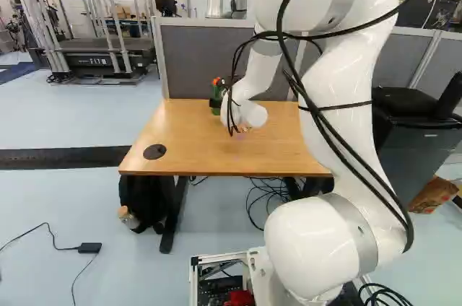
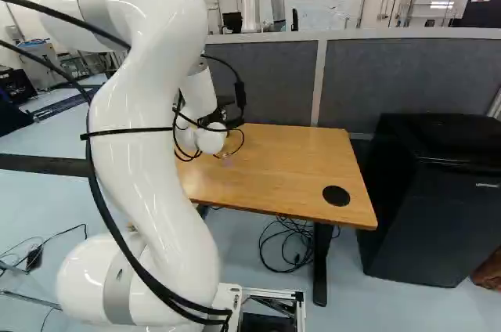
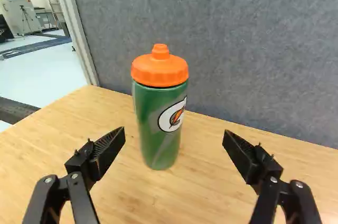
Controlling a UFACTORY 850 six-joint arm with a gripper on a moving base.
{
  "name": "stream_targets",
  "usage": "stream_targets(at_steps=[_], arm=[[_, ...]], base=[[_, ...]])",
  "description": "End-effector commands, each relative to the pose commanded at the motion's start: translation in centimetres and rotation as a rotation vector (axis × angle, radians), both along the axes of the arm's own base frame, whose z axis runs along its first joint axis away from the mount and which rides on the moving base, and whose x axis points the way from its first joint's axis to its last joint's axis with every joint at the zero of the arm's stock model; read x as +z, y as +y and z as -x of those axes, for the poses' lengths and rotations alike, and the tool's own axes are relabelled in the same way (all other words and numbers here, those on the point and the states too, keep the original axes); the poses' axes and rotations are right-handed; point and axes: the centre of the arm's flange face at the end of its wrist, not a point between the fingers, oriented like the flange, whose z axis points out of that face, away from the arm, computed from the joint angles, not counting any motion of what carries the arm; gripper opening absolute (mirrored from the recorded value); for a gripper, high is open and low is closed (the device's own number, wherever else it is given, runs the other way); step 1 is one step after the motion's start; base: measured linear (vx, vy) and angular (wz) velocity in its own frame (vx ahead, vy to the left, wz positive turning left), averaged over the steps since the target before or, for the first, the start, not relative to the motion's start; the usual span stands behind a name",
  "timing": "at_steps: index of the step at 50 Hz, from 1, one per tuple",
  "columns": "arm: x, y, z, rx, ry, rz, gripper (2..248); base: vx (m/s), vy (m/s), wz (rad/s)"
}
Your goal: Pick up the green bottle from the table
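I had my white arm [image 1: 354, 60] stretched over the wooden surface [image 1: 188, 136], with my hand [image 1: 216, 104] low near its far side. My fingers [image 3: 108, 150] stood wide apart, with nothing gripped. The green bottle [image 3: 158, 110] stood upright on the surface ahead of my hand [image 3: 174, 134], within the span between the fingers but nearer the line of one than the other; neither touched it. It wore an orange lid [image 3: 159, 71] and a round white emblem [image 3: 172, 114] on its side.

Just behind the bottle and the far edge rose a grey partition [image 3: 237, 49]. A round black disc [image 1: 154, 151] sat in the surface near its front corner at the left of the left base view, and a second disc [image 2: 337, 196] near the front corner seen in the right base view. Under the surface lay tangled cables [image 2: 290, 250] and a black bag [image 1: 144, 198]. A black cabinet [image 2: 427, 207] stood beside the surface, at the right of the right base view.
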Motion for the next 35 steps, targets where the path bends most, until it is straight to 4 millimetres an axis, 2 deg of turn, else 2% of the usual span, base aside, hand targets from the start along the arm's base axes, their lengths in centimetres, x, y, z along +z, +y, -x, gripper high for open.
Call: stream_targets(at_steps=[35], arm=[[-3.8, 0.7, -3.3, 0.009, -0.046, -0.015, 247]], base=[[0.000, 0.000, 0.000]])
